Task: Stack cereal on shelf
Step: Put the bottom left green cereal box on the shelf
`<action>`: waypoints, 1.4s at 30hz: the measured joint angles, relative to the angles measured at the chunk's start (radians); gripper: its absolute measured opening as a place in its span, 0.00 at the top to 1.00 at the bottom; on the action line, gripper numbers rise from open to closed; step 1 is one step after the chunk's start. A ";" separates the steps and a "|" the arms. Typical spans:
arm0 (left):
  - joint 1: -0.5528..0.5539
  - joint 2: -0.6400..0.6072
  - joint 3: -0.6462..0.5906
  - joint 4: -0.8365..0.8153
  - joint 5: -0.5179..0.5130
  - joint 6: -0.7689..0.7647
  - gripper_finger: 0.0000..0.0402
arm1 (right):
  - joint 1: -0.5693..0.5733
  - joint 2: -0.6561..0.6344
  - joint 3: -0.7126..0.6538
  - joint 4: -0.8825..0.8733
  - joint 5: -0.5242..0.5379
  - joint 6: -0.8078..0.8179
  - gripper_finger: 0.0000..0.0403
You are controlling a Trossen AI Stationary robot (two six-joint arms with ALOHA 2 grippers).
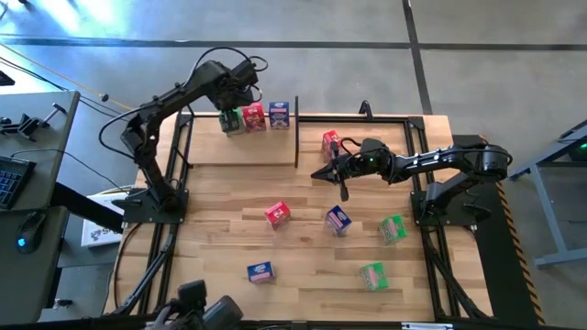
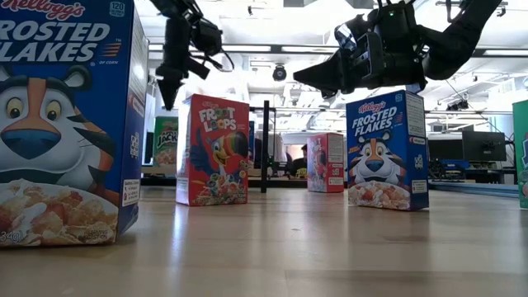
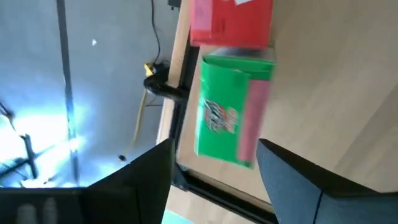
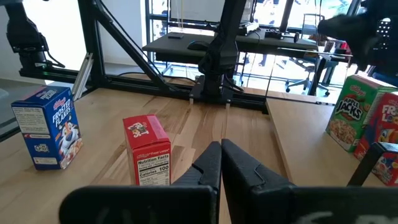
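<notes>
The shelf (image 1: 248, 151) lies at the table's far side with a black divider (image 1: 296, 137). At its far edge a green cereal box (image 1: 231, 120), a red one (image 1: 254, 116) and a blue one (image 1: 279, 114) stand in a row. My left gripper (image 1: 229, 105) hangs open just above the green box (image 3: 227, 112), pointing steeply down, its fingers apart and clear of the box. Right of the divider stands another red box (image 1: 330, 144). Beside it my right gripper (image 1: 335, 171) is held level and shut (image 4: 221, 149), with nothing in it.
Several loose cereal boxes stand on the tabletop: red (image 1: 278, 214), blue (image 1: 337, 219), green (image 1: 393, 229), blue (image 1: 260, 271) and green (image 1: 372, 275). Black frame posts (image 1: 422, 147) edge the table. A desk with a keyboard (image 1: 9, 179) is off to the left.
</notes>
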 joint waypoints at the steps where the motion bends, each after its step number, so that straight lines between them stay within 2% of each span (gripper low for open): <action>1: 0.000 -0.011 0.000 -0.014 0.011 -0.038 0.46 | 0.000 0.000 0.000 0.000 0.000 0.000 1.00; 6: -0.033 -0.074 -0.006 -0.035 0.102 -0.255 0.53 | 0.000 0.000 0.000 0.000 0.000 0.000 1.00; 10: -0.104 -0.173 -0.102 0.060 0.112 -0.306 0.67 | 0.000 0.000 0.000 -0.003 0.000 0.000 1.00; 14: -0.153 -0.283 -0.262 0.200 0.113 -0.428 0.79 | 0.000 0.000 0.000 -0.009 0.000 0.000 1.00; 18: -0.208 -0.388 -0.473 0.425 0.120 -0.575 0.90 | 0.000 0.000 0.000 -0.009 0.000 -0.001 1.00; 22: -0.262 -0.444 -0.667 0.636 0.136 -0.657 0.98 | 0.000 0.000 0.000 -0.010 0.000 0.000 1.00; 27: -0.297 -0.453 -0.850 0.845 0.127 -0.754 0.99 | 0.000 0.000 0.000 -0.010 0.001 -0.001 1.00; 32: -0.296 -0.446 -0.977 1.053 0.109 -0.833 0.99 | 0.000 0.000 0.000 -0.010 0.007 -0.001 1.00; 37: -0.274 -0.447 -1.042 1.151 0.010 -0.869 0.99 | 0.000 0.000 0.000 -0.016 0.041 -0.001 1.00; 42: -0.246 -0.447 -1.046 1.178 -0.059 -0.858 0.99 | 0.000 0.000 0.000 -0.016 0.053 -0.002 1.00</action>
